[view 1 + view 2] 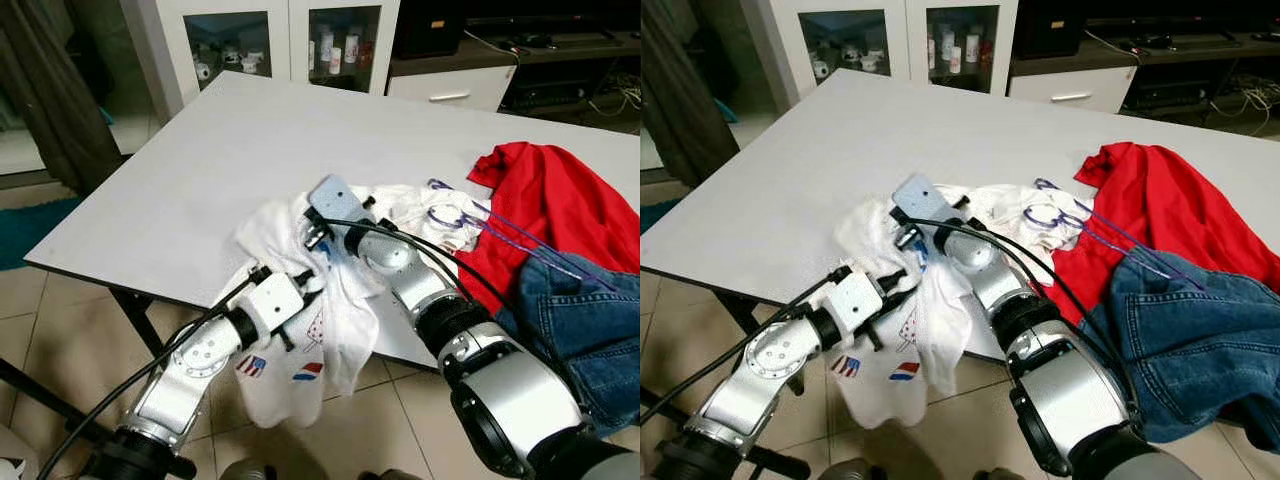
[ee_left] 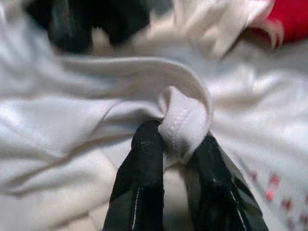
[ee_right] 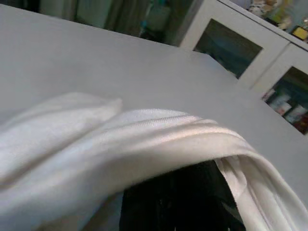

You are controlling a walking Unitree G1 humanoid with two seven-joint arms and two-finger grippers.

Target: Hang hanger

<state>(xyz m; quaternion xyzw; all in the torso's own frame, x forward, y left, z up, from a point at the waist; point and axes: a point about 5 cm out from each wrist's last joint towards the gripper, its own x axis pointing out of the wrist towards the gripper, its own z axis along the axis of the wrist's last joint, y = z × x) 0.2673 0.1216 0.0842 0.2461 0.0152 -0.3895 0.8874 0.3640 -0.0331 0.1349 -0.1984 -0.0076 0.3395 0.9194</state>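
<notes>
A purple wire hanger [image 1: 520,240] lies across a red garment [image 1: 560,195] and white cloth at the right of the table. A white T-shirt [image 1: 335,345] with small flag prints is bunched at the table's front edge and hangs down over it. My left gripper [image 2: 175,139] is shut on a folded hem of this shirt; from the head it sits above the table, near its front edge [image 1: 305,278]. My right gripper [image 1: 318,238] is raised above the table among the shirt's folds. White cloth drapes over its black fingers [image 3: 178,197] and hides them.
Blue jeans [image 1: 590,330] lie piled at the table's right front corner, partly over the red garment. The grey tabletop [image 1: 250,150] stretches bare to the far left. A white glass-door cabinet [image 1: 270,40] stands behind it. Tiled floor lies below.
</notes>
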